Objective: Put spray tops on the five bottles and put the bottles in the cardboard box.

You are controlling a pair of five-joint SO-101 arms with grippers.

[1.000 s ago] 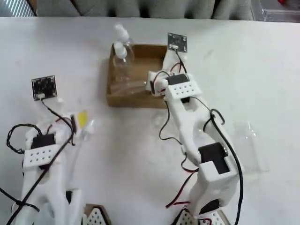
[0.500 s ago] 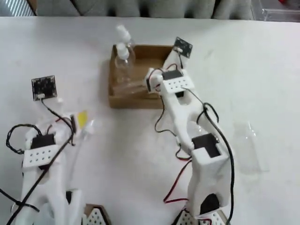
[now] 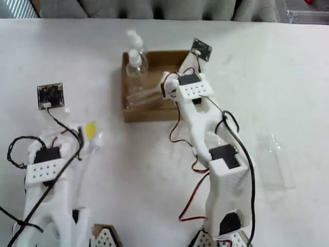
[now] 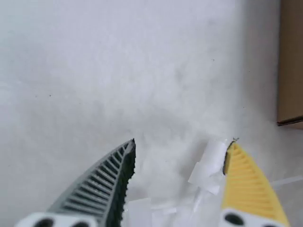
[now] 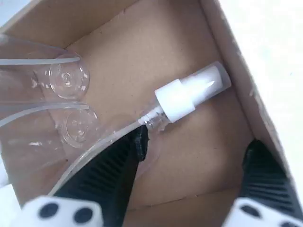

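Observation:
The cardboard box [image 3: 146,110] sits at the table's far middle. Two clear bottles with white spray tops [image 3: 134,54] lean at its far left corner. In the right wrist view their round bases [image 5: 71,78] face me, and a third capped bottle [image 5: 189,94] lies on the box floor. My right gripper [image 5: 198,144] hangs open inside the box above that bottle, its black fingers [image 5: 120,165] wide apart. My left gripper [image 4: 182,144] rests open near the table at the left, a loose white spray top [image 4: 208,161] touching its yellow finger [image 4: 246,184]. An uncapped clear bottle [image 3: 275,159] lies at the right.
The right arm [image 3: 205,128] stretches from the front edge to the box. The left arm [image 3: 49,170] stands at the front left, its gripper [image 3: 91,135] beside the spray top [image 3: 97,143]. A box corner [image 4: 291,61] shows past the left gripper.
The right arm's elbow swung left and its wrist turned over the box. The box slid slightly to the right. The left arm stayed still.

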